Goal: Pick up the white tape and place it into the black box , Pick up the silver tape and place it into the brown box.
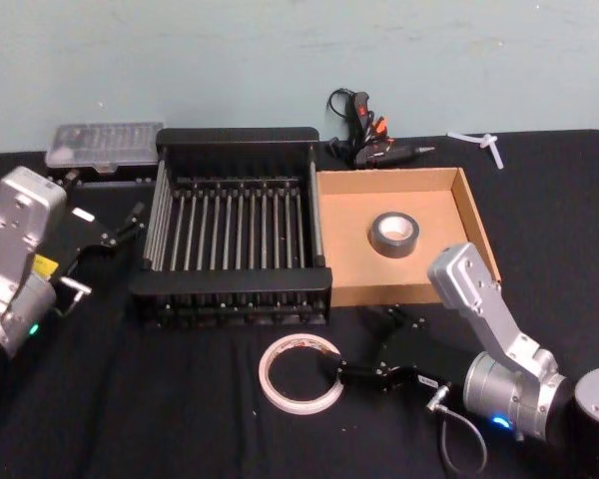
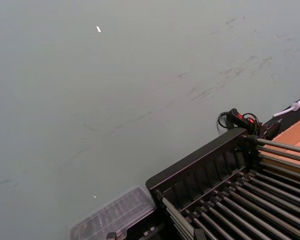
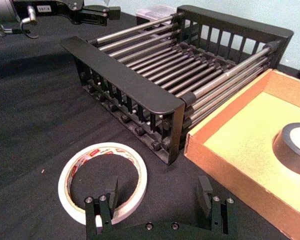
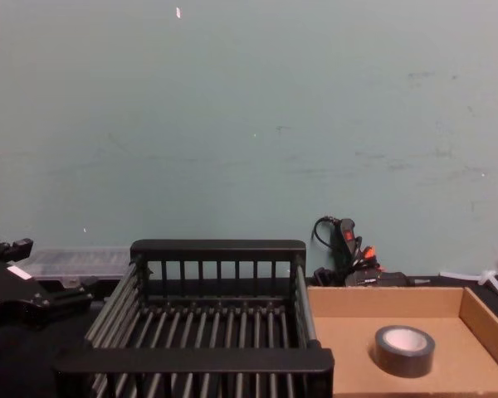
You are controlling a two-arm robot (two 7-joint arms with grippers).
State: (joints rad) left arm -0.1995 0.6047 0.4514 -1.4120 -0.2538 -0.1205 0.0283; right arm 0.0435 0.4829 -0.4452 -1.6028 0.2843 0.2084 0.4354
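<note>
The white tape (image 1: 299, 372) lies flat on the black table in front of the black box (image 1: 235, 140), and it also shows in the right wrist view (image 3: 70, 175). My right gripper (image 1: 362, 346) is open low beside the ring's right side. One finger stands over the ring's near edge and the other outside it (image 3: 157, 192). The silver tape (image 1: 393, 235) stands on the floor of the brown box (image 1: 479, 230), right of the black box (image 4: 216, 247). My left gripper (image 1: 132, 223) rests open beside the black box's left wall.
A clear plastic case (image 1: 105, 145) lies behind the black box's left corner. A black glue gun (image 1: 364, 135) with its cable sits behind the brown box. A white plastic piece (image 1: 484, 143) is at the far right. A wall stands close behind the table.
</note>
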